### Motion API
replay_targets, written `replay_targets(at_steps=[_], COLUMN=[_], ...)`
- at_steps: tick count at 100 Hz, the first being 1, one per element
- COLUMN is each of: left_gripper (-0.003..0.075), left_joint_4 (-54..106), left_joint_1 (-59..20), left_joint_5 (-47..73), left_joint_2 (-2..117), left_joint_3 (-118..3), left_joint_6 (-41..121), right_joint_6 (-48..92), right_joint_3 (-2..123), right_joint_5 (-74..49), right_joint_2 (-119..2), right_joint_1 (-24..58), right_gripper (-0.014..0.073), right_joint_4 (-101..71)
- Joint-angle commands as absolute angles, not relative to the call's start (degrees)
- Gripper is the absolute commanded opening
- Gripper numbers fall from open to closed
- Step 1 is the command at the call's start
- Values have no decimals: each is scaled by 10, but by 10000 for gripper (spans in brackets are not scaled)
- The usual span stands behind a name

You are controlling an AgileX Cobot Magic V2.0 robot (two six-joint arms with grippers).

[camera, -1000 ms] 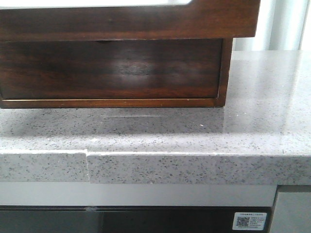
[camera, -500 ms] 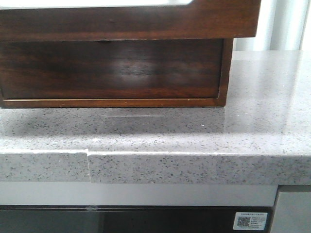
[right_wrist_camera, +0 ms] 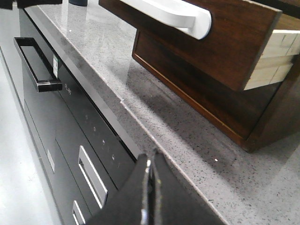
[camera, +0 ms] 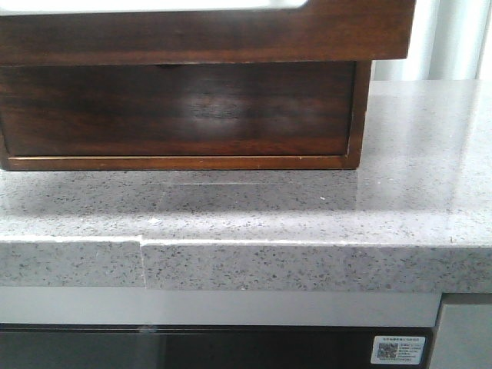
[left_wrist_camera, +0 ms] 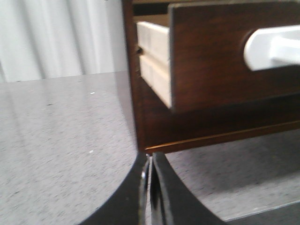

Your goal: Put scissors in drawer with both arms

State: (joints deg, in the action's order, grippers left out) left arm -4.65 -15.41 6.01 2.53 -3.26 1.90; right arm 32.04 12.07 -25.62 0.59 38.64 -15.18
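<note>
The drawer (camera: pixel 207 34) is pulled out of the dark wood cabinet (camera: pixel 177 115) and overhangs the counter. Its dark-brown front also shows in the left wrist view (left_wrist_camera: pixel 211 56) and in the right wrist view (right_wrist_camera: pixel 234 42), with a white rounded shape on it and pale wooden side walls (left_wrist_camera: pixel 154 56) behind. The scissors are not in any view. My left gripper (left_wrist_camera: pixel 150 157) is shut and empty, low over the counter near the cabinet's corner. My right gripper (right_wrist_camera: pixel 151 154) is shut and empty, over the counter's front edge.
The cabinet stands on a grey speckled stone counter (camera: pixel 307 207) with a seam in its front edge (camera: pixel 143 254). Below are black appliance fronts with a bar handle (right_wrist_camera: pixel 37 65) and a QR sticker (camera: pixel 396 348). White curtains (left_wrist_camera: pixel 61 37) hang behind.
The front view has shifted a little, so the cabinet and counter seam sit slightly further right. Nothing on the counter has moved.
</note>
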Motion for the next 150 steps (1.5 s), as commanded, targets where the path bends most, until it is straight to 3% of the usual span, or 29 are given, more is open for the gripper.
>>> replay_targets(at_steps=[1, 20, 38, 71, 150], left_gripper=[-19, -19, -18, -18, -18], left_joint_4=[-23, 0, 39, -12, -12], left_joint_1=[-129, -90, -57, -57, -57], left_joint_5=[-3, -26, 68, 169, 163], left_joint_2=[33, 16, -21, -23, -22], left_joint_3=[-34, 16, 15, 15, 15], left_joint_6=[45, 70, 113, 8, 8], right_joint_6=[319, 319, 319, 319, 319], right_joint_3=[135, 135, 135, 135, 135], right_joint_5=[-211, -211, -210, -211, -211], right_joint_2=[12, 12, 12, 12, 12], right_joint_1=[385, 385, 385, 385, 385], right_gripper=[-61, -61, -61, -61, -61], right_joint_4=[-157, -157, -157, -157, -157])
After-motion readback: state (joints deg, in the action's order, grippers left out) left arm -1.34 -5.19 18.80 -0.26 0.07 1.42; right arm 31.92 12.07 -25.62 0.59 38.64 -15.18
